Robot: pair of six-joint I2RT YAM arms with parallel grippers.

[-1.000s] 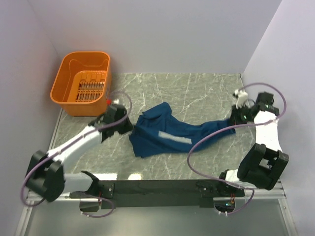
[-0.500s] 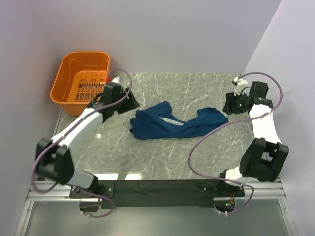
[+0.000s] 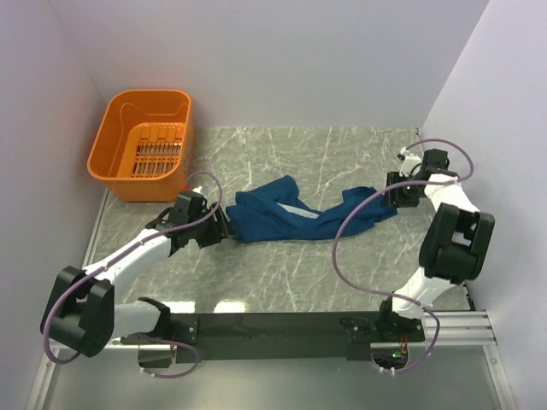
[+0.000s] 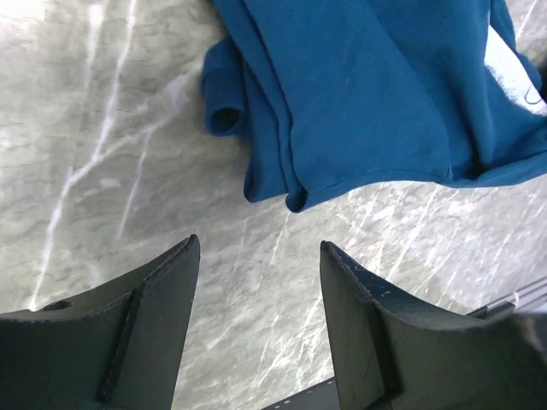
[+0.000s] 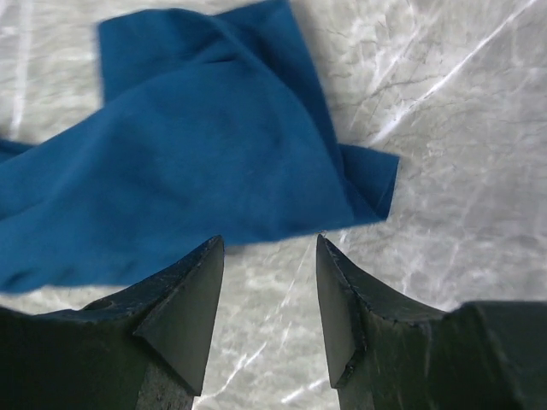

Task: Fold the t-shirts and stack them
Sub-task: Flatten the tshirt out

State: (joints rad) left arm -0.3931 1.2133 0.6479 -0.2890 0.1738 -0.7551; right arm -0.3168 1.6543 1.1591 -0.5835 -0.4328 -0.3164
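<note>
The dark blue t-shirt (image 3: 312, 218) lies bunched in a long rumpled strip across the middle of the marble table, with a sliver of its pale print (image 3: 295, 210) showing. My left gripper (image 3: 220, 227) sits low at the shirt's left end. In the left wrist view it (image 4: 259, 243) is open over bare marble, just short of the t-shirt's (image 4: 367, 85) folded hem. My right gripper (image 3: 395, 196) is at the shirt's right end. The right wrist view shows it (image 5: 269, 239) open with nothing between its fingers, and the t-shirt's (image 5: 197, 154) edge lies right at the fingertips.
An orange plastic basket (image 3: 111, 158) stands at the back left corner, behind the left arm. Purple walls close in the table on the left, back and right. A black mounting rail (image 3: 282, 329) runs along the near edge.
Both grippers let go of the stretched shirt and opened. It dropped into a crumpled strip. The arms swung back toward the far side, then came down again at the shirt's two ends.
</note>
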